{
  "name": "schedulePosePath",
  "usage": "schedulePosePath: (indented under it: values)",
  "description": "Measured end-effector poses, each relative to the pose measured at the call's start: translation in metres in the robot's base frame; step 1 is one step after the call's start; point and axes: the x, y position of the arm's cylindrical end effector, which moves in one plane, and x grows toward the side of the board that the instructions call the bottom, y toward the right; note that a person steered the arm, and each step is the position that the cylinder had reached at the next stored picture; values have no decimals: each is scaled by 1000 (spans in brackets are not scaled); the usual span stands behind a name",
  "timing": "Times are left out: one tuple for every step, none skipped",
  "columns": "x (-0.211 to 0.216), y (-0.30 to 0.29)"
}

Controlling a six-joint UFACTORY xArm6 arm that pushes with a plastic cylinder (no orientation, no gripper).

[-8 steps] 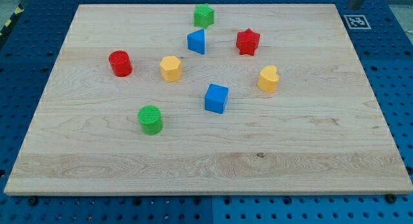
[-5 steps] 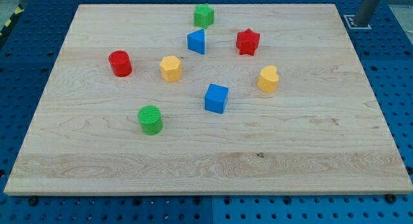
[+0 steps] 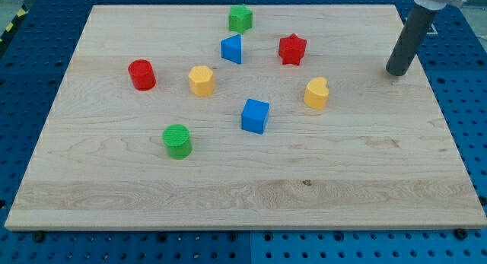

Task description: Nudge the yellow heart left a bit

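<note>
The yellow heart (image 3: 316,93) lies right of the board's middle. My tip (image 3: 396,72) rests on the board to the heart's right and a little toward the view's top, well apart from it. A blue cube (image 3: 255,116) sits left of the heart and below it. A red star (image 3: 292,49) is above and left of the heart.
A blue triangular block (image 3: 232,49), a green block (image 3: 240,18), a yellow hexagon (image 3: 202,81), a red cylinder (image 3: 141,74) and a green cylinder (image 3: 177,141) lie further left. The wooden board (image 3: 228,195) ends just right of my tip.
The rod has come in from the view's top right corner, moving down and left onto the board. No block has moved.
</note>
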Motion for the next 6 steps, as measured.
schedulePosePath:
  values:
    - [52,-5]
    - [52,-7]
    - [55,-29]
    - [55,-70]
    - [55,-89]
    - [55,-95]
